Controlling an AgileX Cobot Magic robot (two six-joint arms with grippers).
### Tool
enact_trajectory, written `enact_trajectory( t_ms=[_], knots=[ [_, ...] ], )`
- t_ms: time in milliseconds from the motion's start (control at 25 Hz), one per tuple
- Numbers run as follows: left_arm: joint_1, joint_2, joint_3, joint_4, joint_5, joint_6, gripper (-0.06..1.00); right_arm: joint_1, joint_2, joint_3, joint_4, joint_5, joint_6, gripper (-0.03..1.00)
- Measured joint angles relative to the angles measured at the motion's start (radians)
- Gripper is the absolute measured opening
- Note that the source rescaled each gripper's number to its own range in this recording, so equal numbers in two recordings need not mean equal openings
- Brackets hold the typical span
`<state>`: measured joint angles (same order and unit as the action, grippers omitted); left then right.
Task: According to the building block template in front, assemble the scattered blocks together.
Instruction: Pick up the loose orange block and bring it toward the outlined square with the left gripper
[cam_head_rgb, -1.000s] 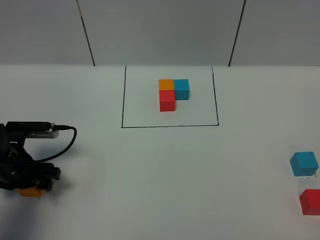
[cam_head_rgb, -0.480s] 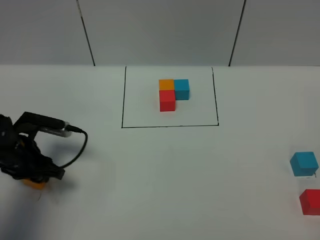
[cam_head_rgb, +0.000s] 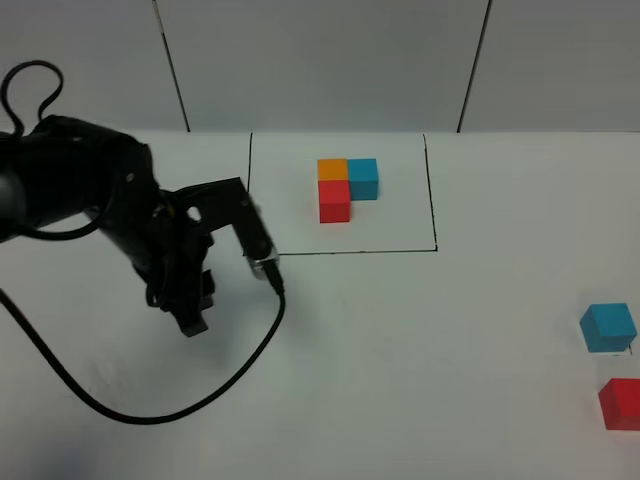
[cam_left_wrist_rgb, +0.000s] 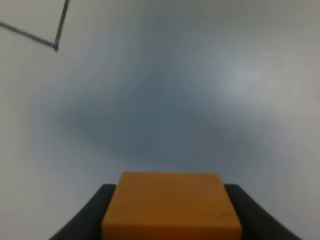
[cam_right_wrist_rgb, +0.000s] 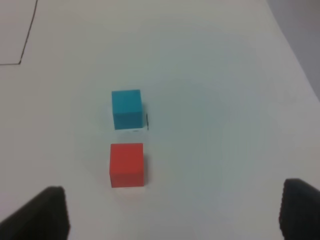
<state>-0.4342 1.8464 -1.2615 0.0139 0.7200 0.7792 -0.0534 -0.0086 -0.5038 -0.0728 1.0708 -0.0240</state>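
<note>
The left end effector (cam_head_rgb: 193, 318) grasps the orange block (cam_left_wrist_rgb: 171, 206), left of the building block template (cam_head_rgb: 347, 187). The right end effector (cam_right_wrist_rgb: 175, 215) is released (blue block (cam_head_rgb: 608, 327) and red block (cam_head_rgb: 620, 403) lie right of the template).

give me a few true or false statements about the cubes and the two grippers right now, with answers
1. The left gripper holds an orange cube. True.
2. The loose blue cube touches the loose red cube. False: a gap separates them.
3. The right gripper is shut on the loose red cube. False: it is open and holds nothing.
4. In the framed template, blue sits right beside orange. True.
</note>
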Motion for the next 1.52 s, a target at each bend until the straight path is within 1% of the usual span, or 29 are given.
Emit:
enact_trajectory(
  t_ms=[240, 360, 560, 640, 760, 960, 1040, 1200, 1520],
  knots=[
    [-0.094, 0.137, -0.221, -0.001, 0.085, 0.060, 0.00, 0.000, 0.000, 0.000, 0.000, 0.000, 0.000, 0.83],
    [-0.140, 0.214, -0.313, -0.001, 0.115, 0.070, 0.00, 0.000, 0.000, 0.000, 0.000, 0.000, 0.000, 0.83],
    [-0.177, 0.323, -0.422, -0.002, 0.175, 0.117, 0.00, 0.000, 0.000, 0.000, 0.000, 0.000, 0.000, 0.83],
    [-0.181, 0.351, -0.437, -0.002, 0.177, 0.136, 0.00, 0.000, 0.000, 0.000, 0.000, 0.000, 0.000, 0.83],
    [-0.183, 0.376, -0.440, -0.014, 0.173, 0.191, 0.00, 0.000, 0.000, 0.000, 0.000, 0.000, 0.000, 0.83],
    [-0.184, 0.409, -0.440, -0.079, 0.147, 0.268, 0.00, 0.000, 0.000, 0.000, 0.000, 0.000, 0.000, 0.83],
    [-0.187, 0.416, -0.441, -0.092, 0.137, 0.288, 0.00, 0.000, 0.000, 0.000, 0.000, 0.000, 0.000, 0.83],
    [-0.187, 0.427, -0.442, -0.098, 0.116, 0.297, 0.00, 0.000, 0.000, 0.000, 0.000, 0.000, 0.000, 0.83],
    [-0.187, 0.448, -0.442, -0.101, 0.114, 0.301, 0.00, 0.000, 0.000, 0.000, 0.000, 0.000, 0.000, 0.83]
  ],
)
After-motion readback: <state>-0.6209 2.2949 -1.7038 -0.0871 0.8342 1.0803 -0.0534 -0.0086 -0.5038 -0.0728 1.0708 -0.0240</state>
